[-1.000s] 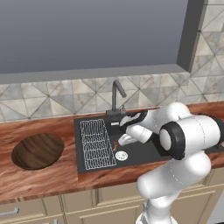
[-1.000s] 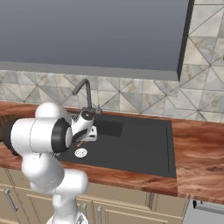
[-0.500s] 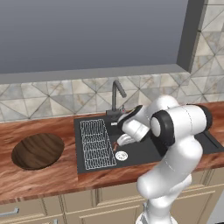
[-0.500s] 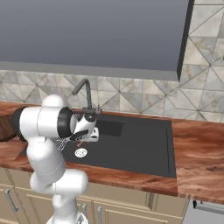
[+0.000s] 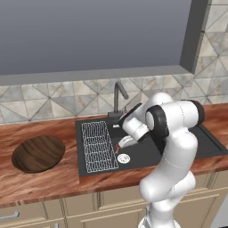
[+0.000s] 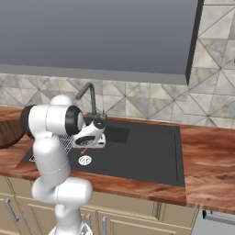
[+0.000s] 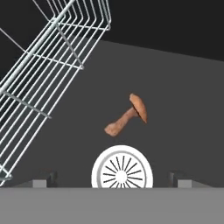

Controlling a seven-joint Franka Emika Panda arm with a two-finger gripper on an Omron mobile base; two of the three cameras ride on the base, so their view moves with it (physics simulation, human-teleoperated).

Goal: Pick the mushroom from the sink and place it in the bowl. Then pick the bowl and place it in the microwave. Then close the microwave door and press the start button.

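Mushroom (image 7: 127,116) on its side, reddish-brown cap, paler stem, apparently just beyond wide-open, empty gripper (image 7: 113,178).

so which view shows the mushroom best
The hand view: the mushroom lies in plain sight on the sink floor, cap and paler stem distinct, just beyond the white drain strainer. In both base views it's at most a tiny speck beside the arm.
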